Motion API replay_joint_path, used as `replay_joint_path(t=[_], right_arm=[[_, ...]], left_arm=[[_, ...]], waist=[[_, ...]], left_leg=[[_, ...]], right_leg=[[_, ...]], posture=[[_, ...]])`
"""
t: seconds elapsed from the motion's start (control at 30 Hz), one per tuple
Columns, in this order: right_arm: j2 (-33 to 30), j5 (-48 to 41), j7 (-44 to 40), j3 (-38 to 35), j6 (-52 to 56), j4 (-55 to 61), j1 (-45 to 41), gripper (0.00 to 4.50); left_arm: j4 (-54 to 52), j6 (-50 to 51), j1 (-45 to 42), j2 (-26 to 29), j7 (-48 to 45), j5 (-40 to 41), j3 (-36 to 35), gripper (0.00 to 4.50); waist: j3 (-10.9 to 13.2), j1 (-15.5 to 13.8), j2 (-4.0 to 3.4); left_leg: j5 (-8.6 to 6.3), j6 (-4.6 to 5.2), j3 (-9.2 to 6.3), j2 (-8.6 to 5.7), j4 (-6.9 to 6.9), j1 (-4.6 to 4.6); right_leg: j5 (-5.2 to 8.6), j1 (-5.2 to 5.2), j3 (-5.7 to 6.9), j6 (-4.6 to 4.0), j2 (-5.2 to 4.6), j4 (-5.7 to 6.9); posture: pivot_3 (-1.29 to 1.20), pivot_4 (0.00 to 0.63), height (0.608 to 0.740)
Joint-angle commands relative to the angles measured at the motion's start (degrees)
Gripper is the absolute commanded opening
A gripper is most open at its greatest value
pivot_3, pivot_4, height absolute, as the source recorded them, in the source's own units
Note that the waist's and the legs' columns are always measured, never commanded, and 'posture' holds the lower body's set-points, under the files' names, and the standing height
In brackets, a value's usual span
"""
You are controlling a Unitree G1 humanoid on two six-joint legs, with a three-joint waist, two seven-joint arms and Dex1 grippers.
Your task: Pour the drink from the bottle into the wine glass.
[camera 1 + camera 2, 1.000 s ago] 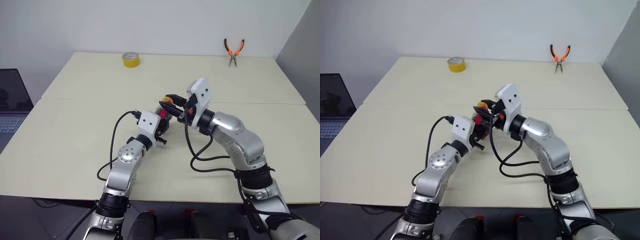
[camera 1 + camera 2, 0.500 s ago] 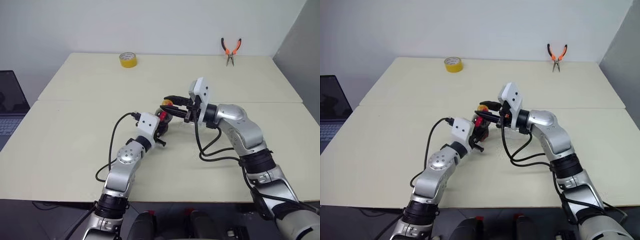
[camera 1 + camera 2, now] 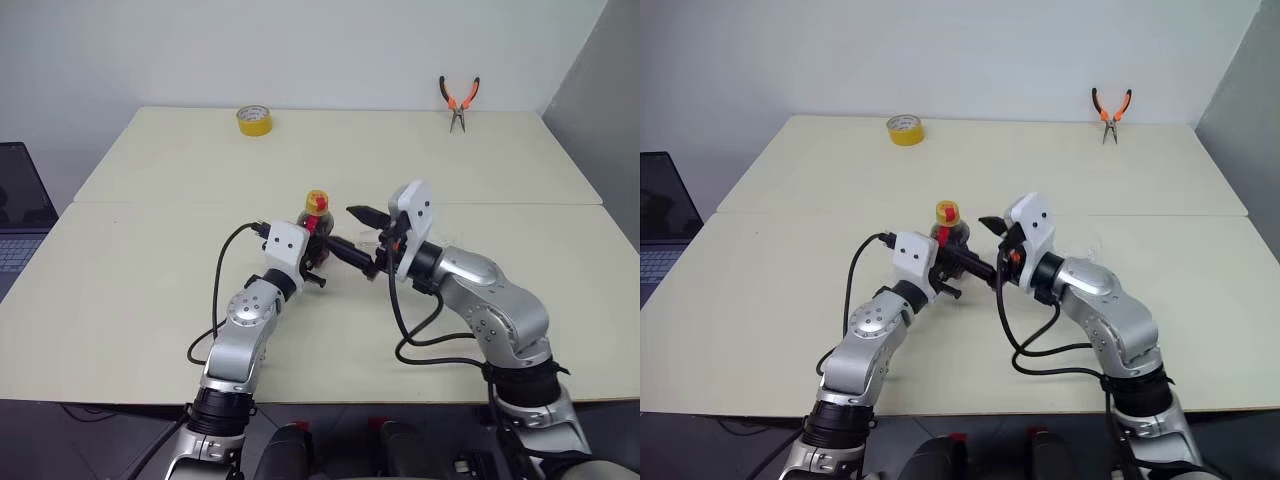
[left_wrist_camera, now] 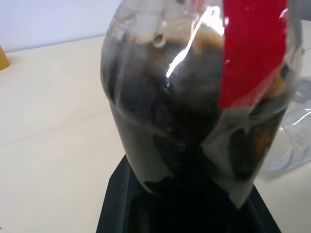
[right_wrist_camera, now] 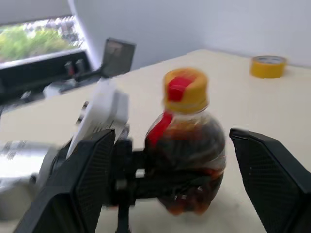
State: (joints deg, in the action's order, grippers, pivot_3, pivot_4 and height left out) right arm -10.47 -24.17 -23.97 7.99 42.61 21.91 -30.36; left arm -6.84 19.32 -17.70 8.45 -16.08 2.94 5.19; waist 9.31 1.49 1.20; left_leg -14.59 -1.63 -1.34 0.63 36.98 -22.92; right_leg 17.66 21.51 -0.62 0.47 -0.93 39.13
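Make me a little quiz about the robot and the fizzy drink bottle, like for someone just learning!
1. True or false: the cap is off the bottle.
2. Which gripper is shut on the bottle? A) left gripper B) right gripper
3. Fill in: the tape roll at the far side of the table is ____ in colour.

Key: 1 false, the yellow cap is on. 2 A; the right gripper is open. 3 yellow.

bottle (image 4: pixel 194 111) of dark drink (image 4: pixel 165 136), red label, pinched in left claw (image 4: pixel 187 213), up off table (image 4: pixel 53 131)
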Motion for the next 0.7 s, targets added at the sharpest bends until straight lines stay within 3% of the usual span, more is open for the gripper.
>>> replay_joint_path(t=[0.03,0.2,0.6,0.7], right_arm=[[4.6,2.7,8.5,0.4,2.2,2.5,-3.0,4.03],[11.9,6.4,15.6,2.7,3.1,0.6,-5.6,4.03],[13.6,9.9,17.5,2.9,1.5,-1.9,-6.6,4.03],[14.0,9.7,17.8,1.8,0.9,-1.9,-6.4,3.44]], left_arm=[[-2.3,-2.3,-1.7,-0.6,0.9,-0.3,0.0,0.74],[-1.6,-3.0,-1.9,-1.2,1.6,-0.9,0.8,0.74],[-1.3,-3.4,-1.8,-1.9,2.6,-1.6,1.2,0.72],[-1.3,-3.3,-1.6,-2.1,2.7,-1.7,1.1,0.69]], waist=[[0.0,0.0,0.0],[0.0,0.0,0.0],[0.0,0.0,0.0],[0.0,0.0,0.0]], left_leg=[[0.0,0.0,0.0,-0.01,0.0,0.0],[0.01,-0.02,0.05,-0.01,-0.01,-0.07],[0.0,0.0,0.05,-0.02,-0.01,-0.06],[0.0,0.0,0.05,-0.02,-0.01,-0.06]], right_leg=[[0.0,-0.01,-0.01,0.0,-0.01,-0.02],[0.0,0.1,-0.05,0.0,-0.01,-0.03],[0.0,0.09,-0.04,0.0,-0.02,-0.02],[0.0,0.09,-0.04,0.0,-0.02,-0.03]], posture=[[0.0,0.15,0.74],[0.0,0.15,0.74],[0.0,0.15,0.74],[0.0,0.15,0.74]])
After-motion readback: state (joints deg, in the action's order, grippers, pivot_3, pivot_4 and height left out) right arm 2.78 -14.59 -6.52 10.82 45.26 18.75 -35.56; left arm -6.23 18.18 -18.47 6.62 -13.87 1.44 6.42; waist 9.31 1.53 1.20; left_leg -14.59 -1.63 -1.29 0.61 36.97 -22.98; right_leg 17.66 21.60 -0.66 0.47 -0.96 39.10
